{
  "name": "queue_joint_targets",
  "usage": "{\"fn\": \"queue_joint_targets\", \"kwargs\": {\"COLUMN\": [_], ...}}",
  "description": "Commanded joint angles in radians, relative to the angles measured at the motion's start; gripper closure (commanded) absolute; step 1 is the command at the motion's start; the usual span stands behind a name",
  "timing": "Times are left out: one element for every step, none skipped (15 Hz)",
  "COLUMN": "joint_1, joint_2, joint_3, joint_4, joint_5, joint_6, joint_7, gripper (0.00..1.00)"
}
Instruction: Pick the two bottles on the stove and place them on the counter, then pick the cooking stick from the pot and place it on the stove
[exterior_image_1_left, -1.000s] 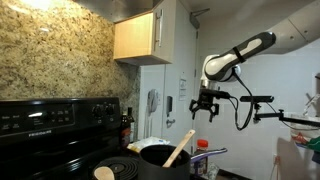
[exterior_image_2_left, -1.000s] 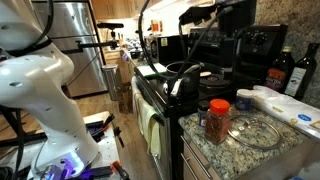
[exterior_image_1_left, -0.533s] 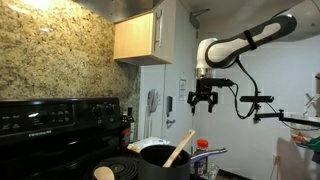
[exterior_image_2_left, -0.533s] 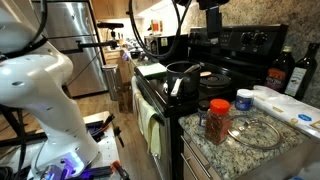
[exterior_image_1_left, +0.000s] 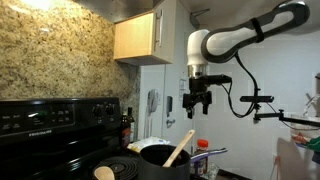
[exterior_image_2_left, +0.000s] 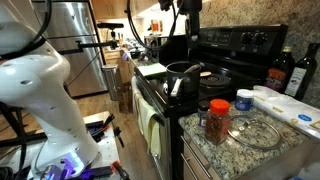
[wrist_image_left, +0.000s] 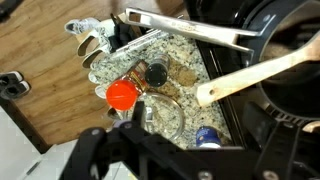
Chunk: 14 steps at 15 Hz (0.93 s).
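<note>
My gripper (exterior_image_1_left: 197, 101) hangs open and empty, high above the pot (exterior_image_1_left: 163, 157); it also shows at the top edge of an exterior view (exterior_image_2_left: 190, 9). The dark pot (exterior_image_2_left: 184, 73) sits on the black stove (exterior_image_2_left: 232, 47). The light wooden cooking stick (exterior_image_1_left: 180, 148) leans out of it and crosses the wrist view (wrist_image_left: 255, 75). The red-capped, orange-brown bottle (exterior_image_2_left: 217, 120) stands on the granite counter (exterior_image_2_left: 238, 150), seen from above in the wrist view (wrist_image_left: 122, 94). A round tan top (exterior_image_1_left: 103, 173) shows on the stove (exterior_image_1_left: 60, 125).
A white-capped jar (exterior_image_2_left: 243, 100), a glass lid (exterior_image_2_left: 252, 131) and dark bottles (exterior_image_2_left: 282, 70) stand on the counter. The pot's long handle (wrist_image_left: 190, 30) points toward the counter. A wooden cabinet (exterior_image_1_left: 137, 38) hangs above. A white robot base (exterior_image_2_left: 40, 95) fills the foreground.
The gripper has risen and swung sideways toward the stove, staying open and empty. The bottles, pot and stick have not moved.
</note>
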Motion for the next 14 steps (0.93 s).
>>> {"fn": "queue_joint_targets", "kwargs": {"joint_1": [0.004,0.006,0.006,0.006,0.002,0.006,0.01,0.015,0.018,0.026,0.037,0.049,0.061,0.072], "joint_2": [0.0,-0.001,-0.001,-0.002,0.009,0.022,0.031,0.047,0.057,0.07,0.082,0.091,0.095,0.1], "joint_3": [0.008,0.012,0.014,0.015,0.021,0.02,0.021,0.026,0.034,0.037,0.037,0.039,0.041,0.043], "joint_4": [0.002,0.002,0.002,0.002,0.016,0.036,0.045,0.059,0.068,0.078,0.088,0.092,0.092,0.092], "joint_5": [-0.019,-0.037,-0.043,-0.045,-0.07,-0.073,-0.085,-0.109,-0.147,-0.166,-0.168,-0.17,-0.175,-0.187], "joint_6": [-0.016,-0.021,-0.022,-0.022,-0.05,-0.093,-0.115,-0.148,-0.17,-0.187,-0.197,-0.194,-0.192,-0.183], "joint_7": [-0.006,-0.006,-0.006,-0.006,0.0,-0.035,-0.062,-0.092,-0.103,-0.129,-0.171,-0.209,-0.243,-0.276], "gripper": [0.0,0.0,0.0,0.0,0.0,0.0,0.0,0.0,0.0,0.0,0.0,0.0,0.0,0.0]}}
